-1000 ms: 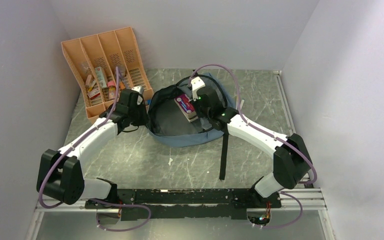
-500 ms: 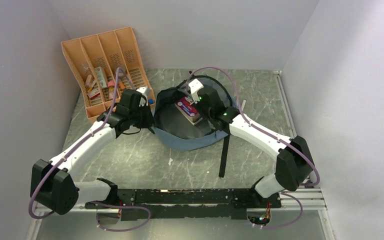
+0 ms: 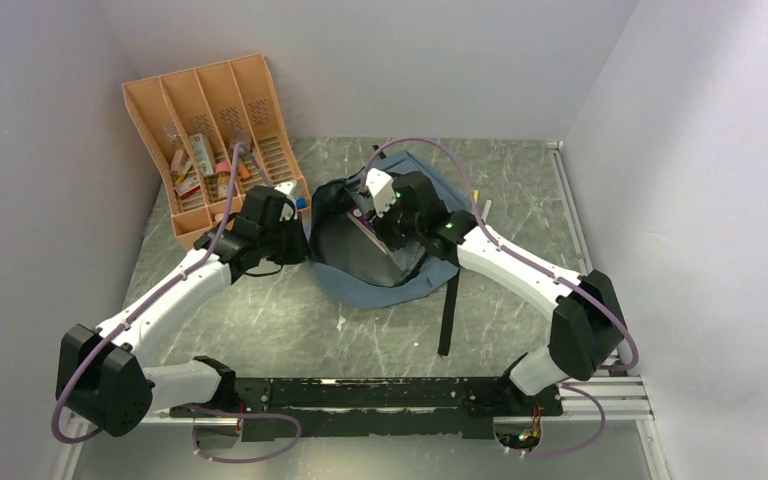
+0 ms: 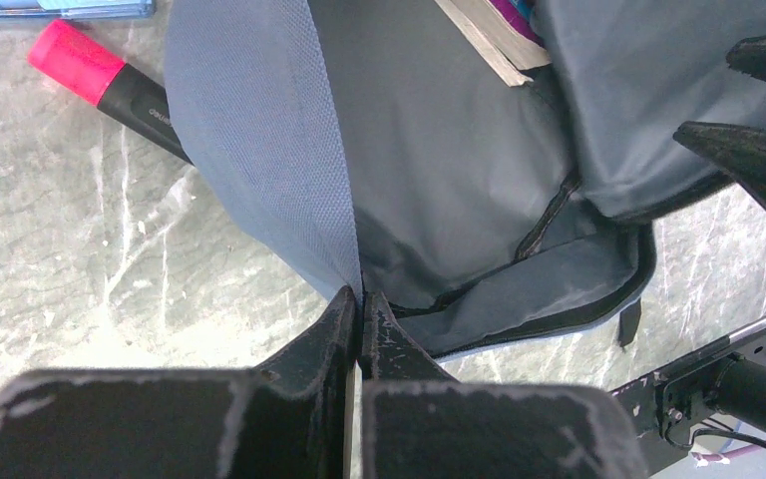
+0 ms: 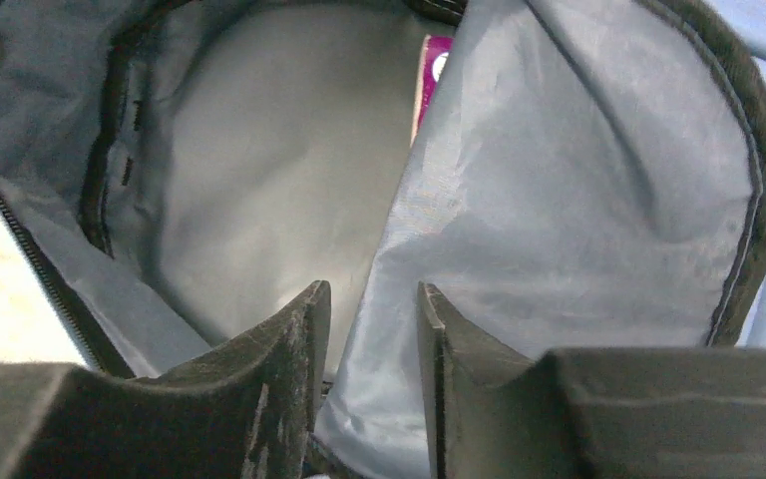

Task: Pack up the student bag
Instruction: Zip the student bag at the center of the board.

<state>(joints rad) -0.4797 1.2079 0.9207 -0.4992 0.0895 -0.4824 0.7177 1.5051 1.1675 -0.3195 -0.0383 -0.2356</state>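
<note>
Orange plastic slotted file organiser [image 3: 215, 130] stands at the far left of the grey marbled tabletop [image 3: 290, 320], small items in its slots. Pink highlighter with black barrel [image 4: 110, 85] lies just right of it, partly under the bag's edge. Left hand [image 4: 359, 307] is closed tight, pinching the left rim of the soft grey-blue fabric student bag [image 3: 360, 290]. The bag lies unzipped at the tabletop's centre, between both arms. A purple-covered book [image 4: 484, 35] sits inside, toward the far side. Right hand [image 5: 369, 329] reaches into the opening, fingers a narrow gap apart, a lining fold between them, not clearly pinched. Black strap [image 3: 448, 310] trails toward the near edge.
</note>
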